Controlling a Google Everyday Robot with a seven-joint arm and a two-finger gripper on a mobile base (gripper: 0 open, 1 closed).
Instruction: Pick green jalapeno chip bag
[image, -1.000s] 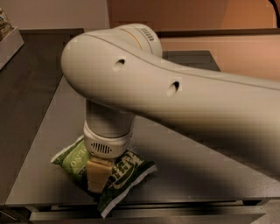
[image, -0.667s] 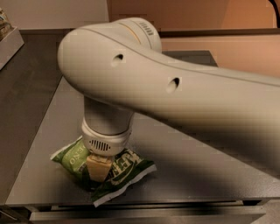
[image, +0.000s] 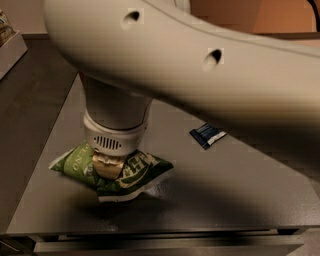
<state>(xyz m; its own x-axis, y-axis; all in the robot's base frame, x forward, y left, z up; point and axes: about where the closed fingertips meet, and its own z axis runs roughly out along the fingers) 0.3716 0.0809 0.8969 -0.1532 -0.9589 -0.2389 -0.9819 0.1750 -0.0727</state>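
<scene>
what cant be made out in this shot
- Middle of the green jalapeno chip bag: covered by the end effector, which holds it near the front left of the table, camera view.
- Dark blue wrapper print: too small, camera view.
- Table's far right: hidden behind the arm, camera view.

Cream-white arm (image: 200, 75); its tan gripper (image: 107, 167) holds a green bag (image: 137, 172) with white lettering and edges. Right of the gripper, a dark blue wrapper (image: 207, 135) on the grey worktop (image: 225, 200).

Table (image: 225, 200): wrapper (image: 207, 135); bag (image: 142, 172) held just above table by end effector (image: 107, 167)
</scene>
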